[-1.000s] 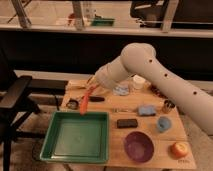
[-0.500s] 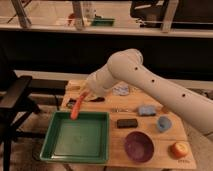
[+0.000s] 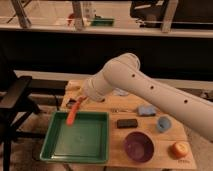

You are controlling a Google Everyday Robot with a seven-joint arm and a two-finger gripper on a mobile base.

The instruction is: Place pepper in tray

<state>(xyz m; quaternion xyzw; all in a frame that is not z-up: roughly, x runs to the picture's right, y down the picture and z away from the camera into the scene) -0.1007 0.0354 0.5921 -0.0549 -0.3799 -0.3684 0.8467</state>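
The pepper (image 3: 73,113), a slender orange-red chili, hangs from my gripper (image 3: 79,102) over the far left part of the green tray (image 3: 56,155). The gripper is shut on the pepper's upper end and holds it high above the tray's back rim. The tray sits on the left half of the wooden table, with its flat bottom bare. My white arm reaches in from the right and hides part of the table's back edge.
A purple bowl (image 3: 138,146) stands right of the tray. A black rectangular object (image 3: 127,123), two blue items (image 3: 146,110) (image 3: 163,123) and an orange fruit (image 3: 179,149) lie on the table's right side. A dark chair (image 3: 15,100) stands at the left.
My arm has swung left and down, carrying the pepper from above the tray's back rim to over the tray's far left corner.
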